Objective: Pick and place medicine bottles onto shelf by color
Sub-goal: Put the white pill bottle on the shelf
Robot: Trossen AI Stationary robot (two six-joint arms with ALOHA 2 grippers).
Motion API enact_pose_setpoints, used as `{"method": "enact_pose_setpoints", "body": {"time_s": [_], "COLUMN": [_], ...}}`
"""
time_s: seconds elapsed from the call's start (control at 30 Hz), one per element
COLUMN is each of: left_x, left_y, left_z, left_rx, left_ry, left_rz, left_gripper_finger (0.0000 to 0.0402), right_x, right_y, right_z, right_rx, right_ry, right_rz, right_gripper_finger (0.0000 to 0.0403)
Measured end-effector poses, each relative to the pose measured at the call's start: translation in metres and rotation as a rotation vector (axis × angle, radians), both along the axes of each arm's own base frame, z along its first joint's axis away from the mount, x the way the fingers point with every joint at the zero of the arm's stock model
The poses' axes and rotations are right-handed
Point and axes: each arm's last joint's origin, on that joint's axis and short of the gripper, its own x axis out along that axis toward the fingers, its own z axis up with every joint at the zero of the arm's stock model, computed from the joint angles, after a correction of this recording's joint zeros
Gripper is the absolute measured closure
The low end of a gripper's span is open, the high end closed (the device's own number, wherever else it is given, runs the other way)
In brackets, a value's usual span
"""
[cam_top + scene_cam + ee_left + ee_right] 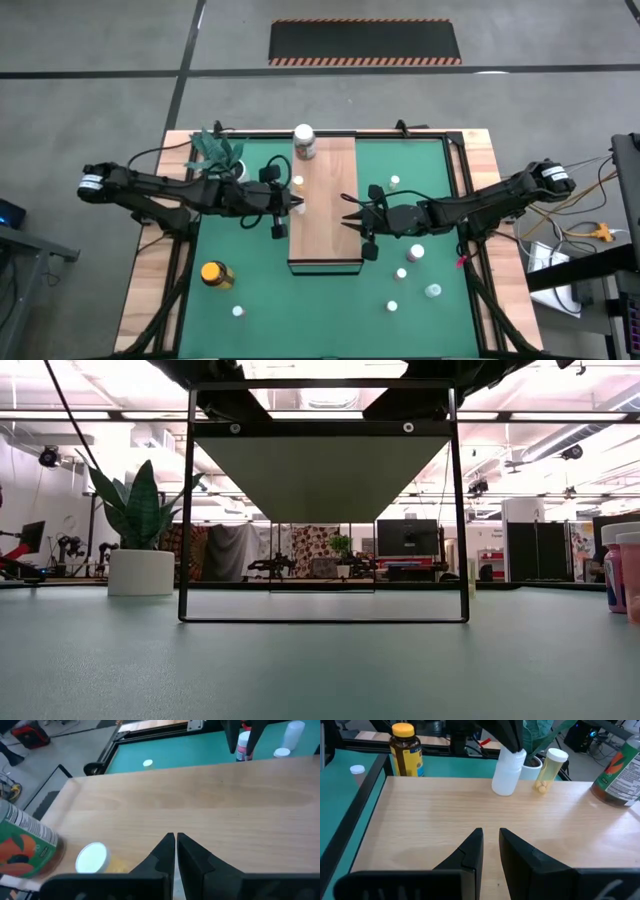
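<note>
The shelf (325, 235), a long board of pale, smooth-grained wood on a thin black frame, is set in the middle of the green mat (260, 300) with its long axis running between the two arms. The left hand (297, 204) is held at the shelf's left edge, its fingers drawn almost together with nothing seen between them. A translucent white bottle (505, 777) stands upright right at its tips; whether they touch cannot be told. Just beside it stands a clear, white-capped bottle of yellow pills (546, 772), and a larger white-lidded jar (304, 140) with a printed label is placed at the shelf's far end.

The right hand (347, 214) is held over the opposite long edge, pointed across the board, its fingers parted narrowly and empty. The loose bottles (415, 253), small upright cylinders with pale caps, are scattered on the mat to the right of the shelf, behind this hand and on its own side, so they are judged to be the right arm's reach. The amber jar (215, 273), glossy and yellow-lidded, is left on the mat nearer the left arm.
</note>
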Motion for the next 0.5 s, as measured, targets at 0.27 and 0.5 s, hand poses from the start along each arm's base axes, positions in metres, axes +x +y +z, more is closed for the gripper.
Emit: {"method": "enact_pose_setpoints", "body": {"time_s": [0.27,0.5], "left_x": [-0.001,0.0], "left_y": [0.0,0.001], "left_z": [0.011,0.009], "left_rx": [-0.005,0.017], "left_ry": [-0.044,-0.038], "left_rz": [-0.005,-0.01], "left_gripper_finger": [0.0398,0.0398], "right_x": [0.0,0.0], "right_y": [0.0,0.0], "right_z": [-0.001,-0.001], "right_rx": [-0.004,-0.004], "right_ry": [0.004,0.006], "right_rz": [0.001,0.001], "right_gripper_finger": [0.0349,0.0349]}}
